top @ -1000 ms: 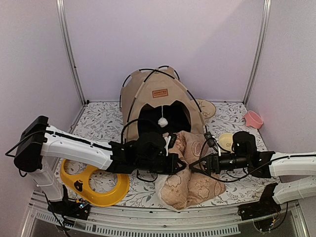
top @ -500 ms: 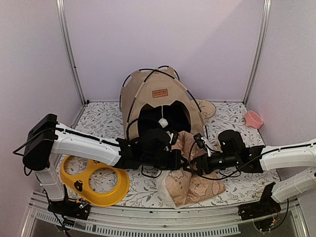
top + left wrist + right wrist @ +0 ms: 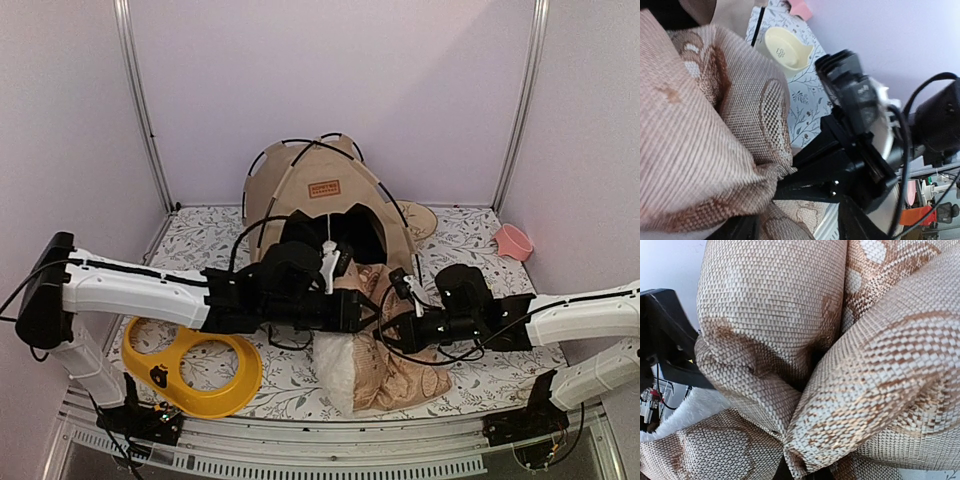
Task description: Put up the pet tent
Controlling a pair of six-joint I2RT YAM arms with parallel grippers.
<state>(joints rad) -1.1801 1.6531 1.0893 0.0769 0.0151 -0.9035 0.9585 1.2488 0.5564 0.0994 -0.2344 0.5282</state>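
Pet tent (image 3: 300, 195) stands upright at rear of floral-print table (image 3: 200, 245). Nearest, front-left of tent: yellow tray (image 3: 240, 380). Then brown cushion (image 3: 400, 370) just before tent, R gripper (image 3: 387, 325) pinched shut on it; L gripper (image 3: 355, 305) half open. Behind tent: lilac walls (image 3: 330, 70).

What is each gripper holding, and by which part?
The right gripper pinches a bunched fold of the cushion's patterned fabric. The left gripper holds nothing.
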